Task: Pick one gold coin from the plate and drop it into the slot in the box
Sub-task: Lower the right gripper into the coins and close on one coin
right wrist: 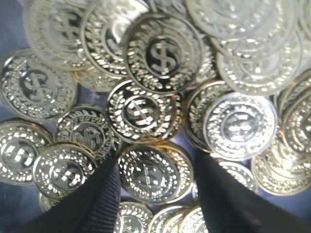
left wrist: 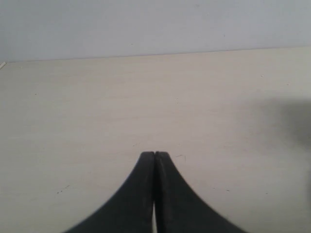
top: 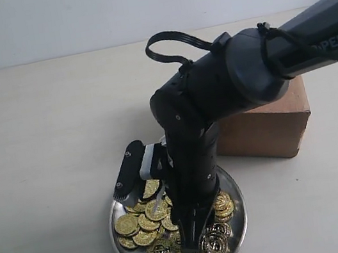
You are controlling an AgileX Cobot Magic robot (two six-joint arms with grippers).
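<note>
The silver plate (top: 238, 200) sits at the front of the table, heaped with several gold coins (top: 138, 225). My right arm reaches down into it, and the right gripper (top: 195, 246) stands on the pile near the plate's front rim. In the right wrist view the right gripper (right wrist: 156, 165) is open, its two dark fingers either side of one gold coin (right wrist: 151, 174) lying flat on the heap. The reddish-brown box (top: 265, 127) stands behind the plate, partly hidden by the arm; its slot is hidden. The left gripper (left wrist: 154, 155) is shut on nothing above bare table.
Pale tabletop (top: 42, 141) spreads left of the plate and behind it up to a light wall (top: 73, 19). The right arm's bulky dark housing (top: 226, 81) and a cable loop (top: 171, 41) hang over the plate and the box.
</note>
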